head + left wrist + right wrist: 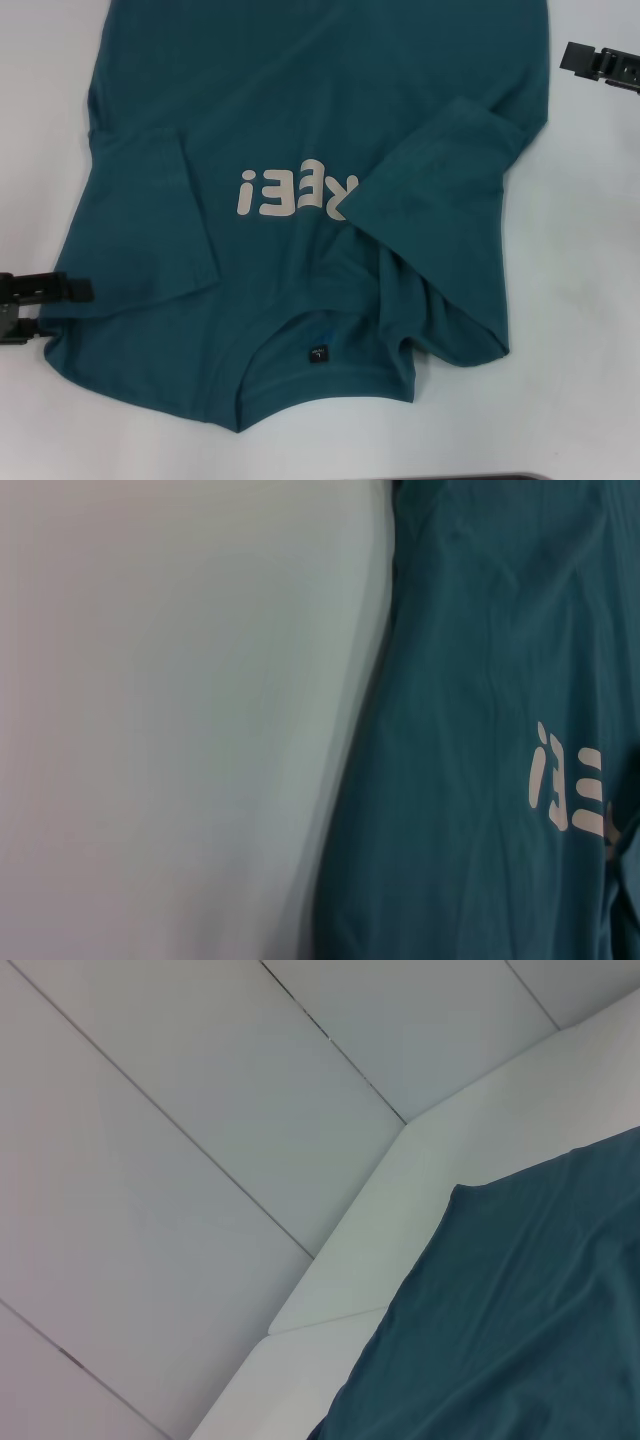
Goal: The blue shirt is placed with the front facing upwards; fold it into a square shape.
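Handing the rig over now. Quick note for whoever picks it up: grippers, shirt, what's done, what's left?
Left gripper: at the shirt's left edge near the shoulder, by the table surface; not holding cloth yet.
Right gripper: off the shirt's right side, far end, nothing held.
Blue shirt: front up, collar toward the robot, lettering partly covered.
Done: both sleeves lie folded in over the body; the right sleeve fold is bunched near the collar.
Left: smooth that bunching, then fold lengthwise into a square.
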You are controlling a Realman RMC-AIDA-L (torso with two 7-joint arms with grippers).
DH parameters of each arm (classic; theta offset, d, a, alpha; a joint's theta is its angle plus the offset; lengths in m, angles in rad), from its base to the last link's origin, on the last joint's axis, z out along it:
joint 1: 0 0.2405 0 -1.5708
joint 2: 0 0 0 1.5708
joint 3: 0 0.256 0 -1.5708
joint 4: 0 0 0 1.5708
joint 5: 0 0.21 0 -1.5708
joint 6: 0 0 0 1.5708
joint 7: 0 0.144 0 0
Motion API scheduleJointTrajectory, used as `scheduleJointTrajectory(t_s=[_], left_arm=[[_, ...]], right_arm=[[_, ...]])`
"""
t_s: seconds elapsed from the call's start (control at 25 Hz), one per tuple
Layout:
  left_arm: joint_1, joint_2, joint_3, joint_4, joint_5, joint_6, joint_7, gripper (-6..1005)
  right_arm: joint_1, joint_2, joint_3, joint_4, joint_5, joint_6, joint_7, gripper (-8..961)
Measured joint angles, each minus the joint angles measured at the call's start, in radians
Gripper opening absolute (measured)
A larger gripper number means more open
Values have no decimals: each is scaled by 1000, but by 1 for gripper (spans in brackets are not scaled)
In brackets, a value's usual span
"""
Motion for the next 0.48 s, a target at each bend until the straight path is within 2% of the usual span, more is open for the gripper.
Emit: scheduleJointTrajectory(t_s=[0.24, 0.48], left_arm=[[5, 1, -3, -7, 1, -3, -16, 792], [-1, -13, 7, -63, 7, 15, -33, 745]], right_arm=[[0, 0, 0, 0, 0, 0, 0, 944], [-2, 0, 19, 2, 0, -9, 0, 944]])
